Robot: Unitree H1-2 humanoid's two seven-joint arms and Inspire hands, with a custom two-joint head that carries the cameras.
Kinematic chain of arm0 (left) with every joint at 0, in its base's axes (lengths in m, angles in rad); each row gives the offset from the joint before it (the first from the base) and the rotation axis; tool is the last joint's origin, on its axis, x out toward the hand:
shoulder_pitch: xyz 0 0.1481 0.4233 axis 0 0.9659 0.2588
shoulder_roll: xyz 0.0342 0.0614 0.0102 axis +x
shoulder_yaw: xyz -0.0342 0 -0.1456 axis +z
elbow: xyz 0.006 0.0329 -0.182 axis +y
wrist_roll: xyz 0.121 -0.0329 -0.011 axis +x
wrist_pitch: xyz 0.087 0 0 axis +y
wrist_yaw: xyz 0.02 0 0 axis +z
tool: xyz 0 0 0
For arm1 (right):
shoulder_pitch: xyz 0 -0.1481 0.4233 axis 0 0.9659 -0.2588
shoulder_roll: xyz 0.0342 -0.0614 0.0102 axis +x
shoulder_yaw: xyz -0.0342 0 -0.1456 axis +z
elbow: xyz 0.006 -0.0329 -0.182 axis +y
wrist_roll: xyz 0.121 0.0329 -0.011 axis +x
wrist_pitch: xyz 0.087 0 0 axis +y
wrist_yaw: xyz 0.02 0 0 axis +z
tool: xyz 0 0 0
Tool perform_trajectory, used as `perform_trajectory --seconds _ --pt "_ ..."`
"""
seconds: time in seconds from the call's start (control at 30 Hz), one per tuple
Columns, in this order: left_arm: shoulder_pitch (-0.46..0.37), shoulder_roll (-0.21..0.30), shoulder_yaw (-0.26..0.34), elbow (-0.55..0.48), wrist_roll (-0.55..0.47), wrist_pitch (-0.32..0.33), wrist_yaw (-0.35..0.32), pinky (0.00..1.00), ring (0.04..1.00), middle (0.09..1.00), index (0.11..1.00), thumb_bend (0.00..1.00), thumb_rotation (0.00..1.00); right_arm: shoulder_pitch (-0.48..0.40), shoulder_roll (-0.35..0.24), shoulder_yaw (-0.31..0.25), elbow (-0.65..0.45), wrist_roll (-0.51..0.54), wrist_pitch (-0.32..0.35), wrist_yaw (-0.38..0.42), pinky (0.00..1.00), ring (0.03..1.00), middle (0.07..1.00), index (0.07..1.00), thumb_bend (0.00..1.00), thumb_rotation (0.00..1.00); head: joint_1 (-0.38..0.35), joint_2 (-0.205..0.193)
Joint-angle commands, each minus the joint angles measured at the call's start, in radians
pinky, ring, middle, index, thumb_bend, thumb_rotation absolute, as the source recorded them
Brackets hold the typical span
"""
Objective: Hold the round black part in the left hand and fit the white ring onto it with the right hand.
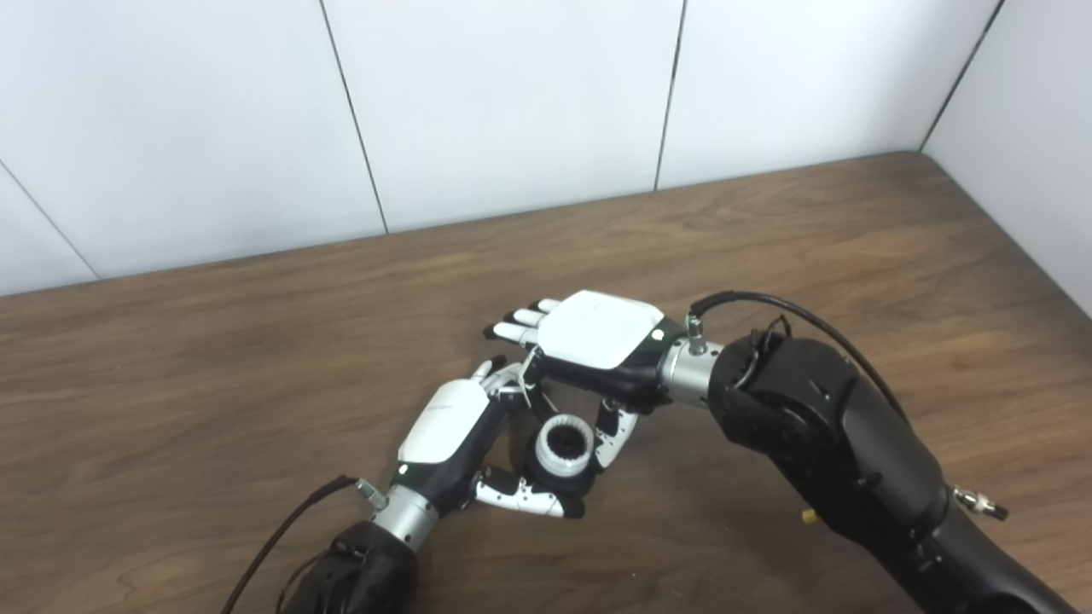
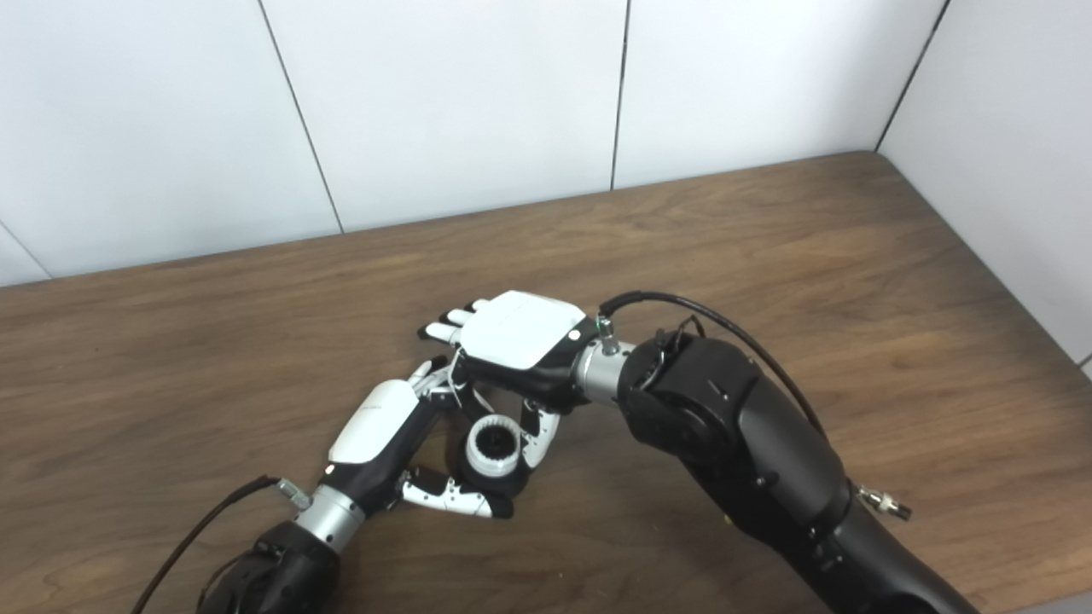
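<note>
Wooden desk (image 1: pixel 256 358), near its front edge, about mid-width: left hand (image 1: pixel 452 431) cradles the round black part (image 1: pixel 570 476), thumb and fingers curled around it. White ring (image 1: pixel 564 443) sits on top of the part. Right hand (image 1: pixel 597 333) hovers over it, fingers extended together, thumb (image 1: pixel 616 431) touching the ring's side.

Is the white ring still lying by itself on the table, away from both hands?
No, the white ring sits on the round black part between the left hand and the right hand.
</note>
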Motion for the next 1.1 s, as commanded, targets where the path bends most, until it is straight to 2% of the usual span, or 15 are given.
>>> perform_trajectory --seconds 0.0,1.07 --pt "-0.011 -0.005 0.003 -0.029 -0.008 -0.005 0.009 1.00 0.901 0.912 0.478 0.51 0.05 -0.013 -0.010 -0.013 0.001 -0.004 -0.004 -0.021 1.00 1.000 1.000 0.483 0.51 0.12 -0.001 0.001" --pt "-0.014 -0.009 0.003 -0.020 -0.010 -0.012 0.014 1.00 0.902 0.912 0.478 0.51 0.05 0.005 -0.012 -0.025 0.005 0.028 0.006 -0.044 1.00 1.000 1.000 0.495 0.51 0.14 0.001 0.000"
